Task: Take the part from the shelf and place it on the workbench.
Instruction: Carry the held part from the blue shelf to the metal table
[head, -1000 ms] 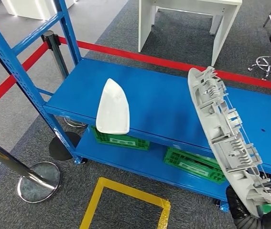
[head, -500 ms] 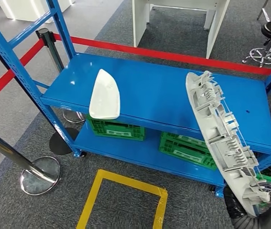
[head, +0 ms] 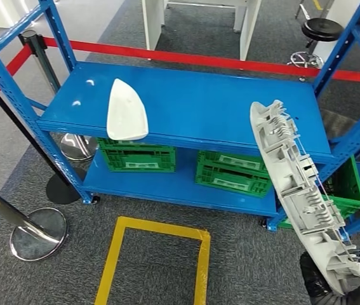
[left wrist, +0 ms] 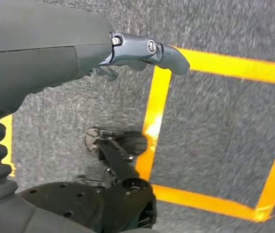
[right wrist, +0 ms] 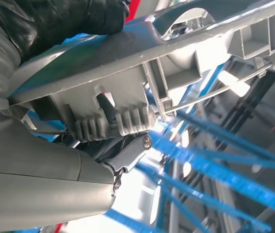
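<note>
On grey carpet before a blue shelf (head: 206,108), your right hand (head: 333,289) clamps the long grey part (head: 298,190) by its lower end, left hand (left wrist: 143,51) hanging empty with fingers apart; held so low, the part could tip or slip.

No text, brand or number can be read in these pictures. The green crates (head: 136,157) under the blue shelf (head: 202,108) carry pale labels, but their print is too small to make out.
</note>
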Action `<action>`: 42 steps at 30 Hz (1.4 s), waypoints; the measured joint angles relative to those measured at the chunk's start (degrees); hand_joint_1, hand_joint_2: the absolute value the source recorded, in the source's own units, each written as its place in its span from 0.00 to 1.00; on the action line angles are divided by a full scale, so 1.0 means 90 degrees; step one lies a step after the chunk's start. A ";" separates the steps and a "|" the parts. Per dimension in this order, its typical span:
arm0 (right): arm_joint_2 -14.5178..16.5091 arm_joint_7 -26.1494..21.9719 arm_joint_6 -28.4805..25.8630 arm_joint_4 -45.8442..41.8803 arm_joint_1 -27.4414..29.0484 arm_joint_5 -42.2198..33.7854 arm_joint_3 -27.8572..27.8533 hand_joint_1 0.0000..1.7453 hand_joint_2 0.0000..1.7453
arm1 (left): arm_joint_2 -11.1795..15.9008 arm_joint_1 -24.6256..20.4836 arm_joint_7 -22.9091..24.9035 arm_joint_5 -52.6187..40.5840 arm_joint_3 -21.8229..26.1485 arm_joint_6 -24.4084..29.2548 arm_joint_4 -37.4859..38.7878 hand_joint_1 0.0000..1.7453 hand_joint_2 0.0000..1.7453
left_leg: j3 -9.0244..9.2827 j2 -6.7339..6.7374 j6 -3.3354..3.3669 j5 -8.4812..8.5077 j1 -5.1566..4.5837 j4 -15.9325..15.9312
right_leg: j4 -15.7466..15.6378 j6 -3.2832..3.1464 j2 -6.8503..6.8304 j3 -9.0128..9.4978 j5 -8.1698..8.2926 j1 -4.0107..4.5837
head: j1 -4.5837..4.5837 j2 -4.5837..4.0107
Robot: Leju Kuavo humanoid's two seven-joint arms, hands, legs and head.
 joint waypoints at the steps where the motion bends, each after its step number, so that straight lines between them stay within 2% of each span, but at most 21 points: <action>1: -0.0010 0.0001 0.0000 -0.0001 0.0009 -0.0016 -0.0009 1.00 1.00 | -0.0005 -0.0005 0.0001 -0.0008 -0.0005 0.0000 0.0000 0.00 1.00 | -0.0109 0.0084 -0.0012 0.0058 -0.0003 0.0031 | -0.0021 0.0012 -0.0025 0.0160 0.0220 -0.0001 | 0.0001 0.0000; 3: -0.0030 0.0002 0.0000 -0.0004 0.0019 -0.0035 -0.0028 1.00 1.00 | -0.0019 -0.0021 0.0002 -0.0018 -0.0024 0.0000 0.0000 0.00 1.00 | -0.0284 0.0227 -0.0055 0.0147 -0.0012 0.0119 | -0.0704 0.0018 -0.0234 0.0808 0.0507 0.0002 | 0.0002 0.0000; 5: -0.0046 0.0002 0.0000 -0.0012 0.0016 -0.0048 -0.0035 1.00 1.00 | -0.0029 -0.0033 -0.0002 -0.0019 -0.0047 0.0000 0.0000 0.00 1.00 | -0.0367 0.0350 -0.0118 0.0224 -0.0032 0.0207 | -0.1727 -0.0027 -0.0491 0.1526 0.0325 0.0030 | -0.0007 0.0000; 7: -0.0056 -0.0002 0.0000 -0.0022 0.0024 -0.0063 -0.0040 1.00 1.00 | -0.0031 -0.0045 -0.0009 -0.0019 -0.0064 0.0000 0.0000 0.00 1.00 | -0.0398 0.0480 -0.0182 0.0314 -0.0037 0.0238 | -0.2208 -0.0108 -0.0500 0.1748 0.0139 0.0059 | -0.0016 0.0000; 9: -0.0063 -0.0003 0.0000 -0.0027 0.0054 -0.0082 -0.0052 1.00 1.00 | -0.0019 -0.0048 -0.0013 -0.0020 -0.0084 0.0006 0.0002 0.00 1.00 | -0.0430 0.0381 -0.0273 0.0240 -0.0007 0.0282 | -0.2216 -0.0206 -0.0385 0.1625 0.0208 0.0041 | -0.0016 0.0000; 12: -0.0068 0.0004 0.0000 -0.0020 0.0069 -0.0109 -0.0079 1.00 1.00 | -0.0007 -0.0006 -0.0019 -0.0021 -0.0106 0.0019 0.0005 0.00 1.00 | -0.0539 -0.0141 -0.0371 -0.0643 0.0027 0.1018 | -0.2191 -0.0329 -0.0218 0.1404 0.0412 0.0026 | -0.0052 0.0000; 14: -0.0069 0.0002 0.0000 -0.0014 0.0058 -0.0126 -0.0088 1.00 1.00 | 0.0007 0.0011 -0.0026 -0.0021 -0.0110 0.0021 0.0007 0.00 1.00 | -0.0615 -0.0255 -0.0364 -0.1078 0.0028 0.1795 | -0.2121 -0.0362 -0.0079 0.1238 0.0543 0.0041 | -0.0069 0.0000; 16: -0.0071 0.0002 0.0000 -0.0009 0.0051 -0.0137 -0.0095 1.00 1.00 | 0.0024 0.0001 -0.0030 -0.0019 -0.0110 0.0022 0.0007 0.00 1.00 | -0.0456 -0.0277 -0.0342 -0.0926 0.0030 0.1947 | -0.2000 -0.0361 0.0043 0.1032 0.0636 0.0049 | -0.0069 0.0000; 18: -0.0073 0.0002 0.0000 -0.0007 0.0051 -0.0138 -0.0098 1.00 1.00 | 0.0035 -0.0013 -0.0038 -0.0010 -0.0110 0.0029 0.0007 0.00 1.00 | 0.0028 -0.0311 -0.0321 -0.0588 0.0039 0.1264 | -0.1864 -0.0346 0.0132 0.0829 0.0680 0.0043 | -0.0074 0.0000; 20: -0.0077 0.0002 0.0000 -0.0006 0.0036 -0.0128 -0.0092 1.00 1.00 | 0.0046 -0.0033 -0.0063 0.0008 -0.0110 0.0032 0.0007 0.00 1.00 | 0.0452 -0.0380 -0.0291 -0.0508 0.0031 0.0514 | -0.1754 -0.0289 0.0185 0.0690 0.0729 0.0051 | -0.0080 0.0000; 24: -0.0117 0.0001 0.0000 0.0002 -0.0019 -0.0122 -0.0072 1.00 1.00 | 0.0063 -0.0065 -0.0131 0.0021 -0.0110 0.0004 0.0007 0.00 1.00 | 0.0455 -0.0384 -0.0171 -0.0487 0.0019 0.0215 | -0.1702 -0.0138 0.0191 0.0511 0.0836 0.0055 | -0.0081 0.0000; 26: -0.0151 0.0001 0.0000 0.0010 -0.0050 -0.0128 -0.0064 1.00 1.00 | 0.0065 -0.0078 -0.0144 0.0032 -0.0110 -0.0008 0.0007 0.00 1.00 | 0.0308 -0.0330 -0.0057 -0.0384 0.0039 0.0172 | -0.1400 -0.0085 0.0105 0.0326 0.0475 0.0054 | -0.0038 0.0000; 29: -0.0197 0.0000 0.0002 0.0035 -0.0107 -0.0138 -0.0020 1.00 1.00 | 0.0081 -0.0074 -0.0152 0.0070 -0.0110 -0.0010 0.0007 0.00 1.00 | 0.0058 -0.0250 0.0038 -0.0199 -0.0001 0.0190 | -0.0268 -0.0032 0.0001 0.0050 -0.0297 0.0040 | 0.0029 0.0000; 30: -0.0211 0.0001 0.0003 0.0047 -0.0117 -0.0143 -0.0002 1.00 1.00 | 0.0087 -0.0074 -0.0156 0.0084 -0.0110 -0.0010 0.0007 0.00 1.00 | -0.0027 -0.0225 0.0044 -0.0140 -0.0020 0.0203 | -0.0004 -0.0030 -0.0002 0.0051 -0.0333 0.0042 | 0.0032 0.0000; 32: -0.0231 0.0002 0.0005 0.0075 -0.0135 -0.0165 0.0022 1.00 1.00 | 0.0093 -0.0079 -0.0179 0.0103 -0.0110 -0.0015 0.0007 0.00 1.00 | -0.0196 -0.0192 0.0047 -0.0028 -0.0061 0.0236 | -0.0084 -0.0069 -0.0003 0.0325 -0.0031 0.0054 | 0.0033 0.0000; 34: -0.0249 0.0002 0.0007 0.0096 -0.0169 -0.0194 0.0049 1.00 1.00 | 0.0094 -0.0087 -0.0220 0.0119 -0.0110 -0.0034 0.0007 0.00 1.00 | -0.0338 -0.0181 0.0033 0.0084 -0.0093 0.0263 | -0.0917 -0.0184 -0.0025 0.0943 0.0261 0.0095 | 0.0032 0.0000; 35: -0.0259 0.0002 0.0007 0.0101 -0.0195 -0.0205 0.0064 1.00 1.00 | 0.0097 -0.0090 -0.0240 0.0136 -0.0109 -0.0051 0.0007 0.00 1.00 | -0.0387 -0.0179 0.0013 0.0147 -0.0099 0.0270 | -0.1441 -0.0244 -0.0049 0.1294 0.0265 0.0121 | 0.0030 0.0000; 37: -0.0276 -0.0001 0.0007 0.0109 -0.0240 -0.0212 0.0096 1.00 1.00 | 0.0106 -0.0092 -0.0265 0.0178 -0.0104 -0.0087 0.0007 0.00 1.00 | -0.0442 -0.0171 -0.0055 0.0290 -0.0083 0.0251 | -0.2104 -0.0314 -0.0085 0.1653 0.0164 0.0179 | 0.0032 0.0000; 39: -0.0287 -0.0004 0.0008 0.0120 -0.0262 -0.0215 0.0121 1.00 1.00 | 0.0140 -0.0084 -0.0274 0.0212 -0.0100 -0.0101 0.0009 0.00 1.00 | -0.0483 -0.0176 -0.0130 0.0418 -0.0065 0.0196 | -0.2251 -0.0330 -0.0090 0.1607 0.0272 0.0178 | 0.0051 0.0000; 40: -0.0290 -0.0003 0.0009 0.0131 -0.0274 -0.0219 0.0133 1.00 1.00 | 0.0153 -0.0079 -0.0277 0.0221 -0.0098 -0.0104 0.0010 0.00 1.00 | -0.0518 -0.0195 -0.0169 0.0353 -0.0063 0.0211 | -0.2279 -0.0358 -0.0096 0.1542 0.0367 0.0158 | 0.0056 0.0000; 42: -0.0293 0.0002 0.0011 0.0161 -0.0301 -0.0237 0.0165 1.00 1.00 | 0.0174 -0.0060 -0.0289 0.0232 -0.0093 -0.0112 0.0012 0.00 1.00 | -0.0633 -0.0244 -0.0249 -0.0174 -0.0045 0.0576 | -0.2308 -0.0414 -0.0109 0.1381 0.0569 0.0108 | 0.0030 0.0000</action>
